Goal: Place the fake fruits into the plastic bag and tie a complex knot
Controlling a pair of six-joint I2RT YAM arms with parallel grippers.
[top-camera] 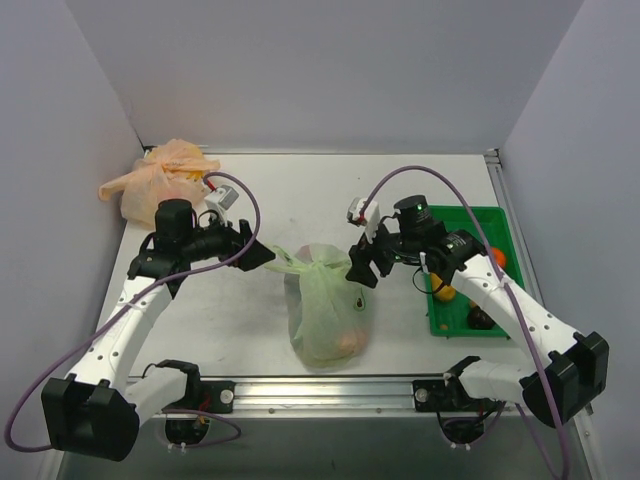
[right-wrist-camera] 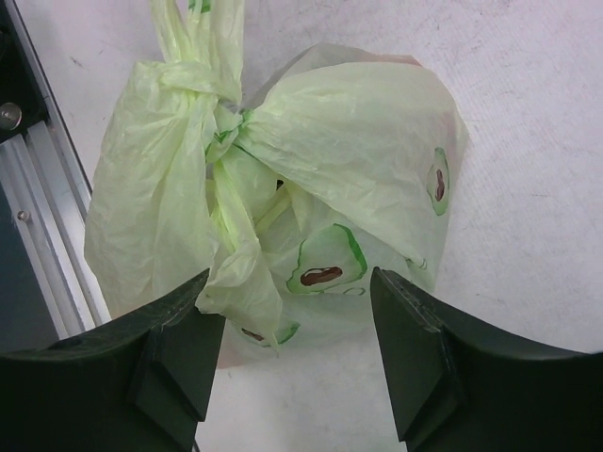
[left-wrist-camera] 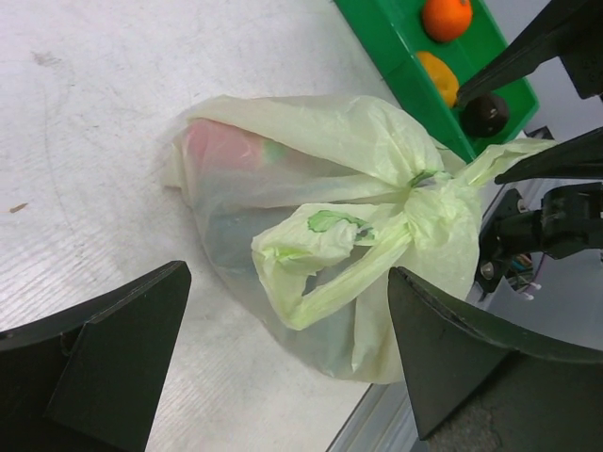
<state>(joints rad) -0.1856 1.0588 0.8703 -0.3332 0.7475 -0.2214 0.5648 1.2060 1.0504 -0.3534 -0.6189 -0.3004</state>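
The pale green plastic bag (top-camera: 325, 300) lies at the table's middle front, its handles tied in a knot (left-wrist-camera: 415, 202) that also shows in the right wrist view (right-wrist-camera: 221, 122). Pink (left-wrist-camera: 221, 151) and orange (top-camera: 350, 343) fruit show through its skin. My left gripper (top-camera: 258, 255) hangs open just left of the bag's top, and a handle loop lies below its jaws (left-wrist-camera: 287, 282). My right gripper (top-camera: 362, 268) is open just right of the top, over the bag's side (right-wrist-camera: 290, 282); a bag flap touches its left finger (right-wrist-camera: 179, 330).
A green tray (top-camera: 470, 215) at the right holds an orange (top-camera: 497, 258), a yellow fruit (top-camera: 443, 290) and a dark fruit (top-camera: 480, 318). A peach-orange bag (top-camera: 160, 180) sits at the back left. The metal rail (top-camera: 330, 390) runs along the front edge.
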